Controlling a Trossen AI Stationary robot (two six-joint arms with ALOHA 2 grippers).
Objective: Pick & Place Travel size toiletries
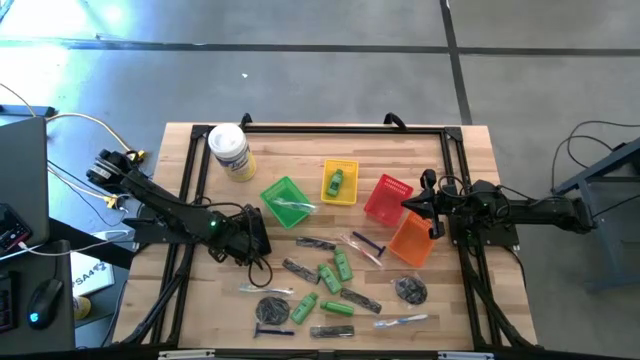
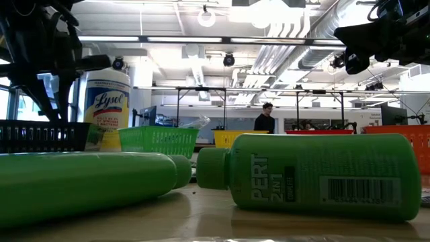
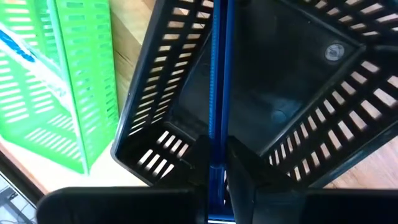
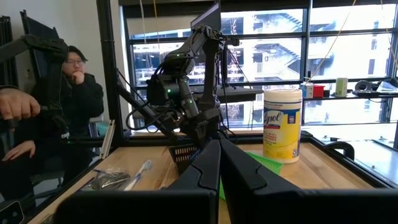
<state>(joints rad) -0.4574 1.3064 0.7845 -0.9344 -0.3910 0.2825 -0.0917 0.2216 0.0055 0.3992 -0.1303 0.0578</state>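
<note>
From overhead my left tool (image 1: 245,238) sits over the black basket (image 1: 252,240) at the worktop's (image 1: 470,170) left side, but only the left wrist camera shows why: its fingers (image 3: 242,168) are pinched on a slim blue-handled item (image 3: 219,93) over that basket (image 3: 286,81), beside the green basket (image 3: 68,81). My right tool (image 1: 432,210) hangs at the right above the orange basket (image 1: 410,242), fingers closed together and empty. The loose toiletries (image 1: 335,285) lie scattered near centre; the low camera shows a green bottle (image 2: 322,175) labelled PERT.
</note>
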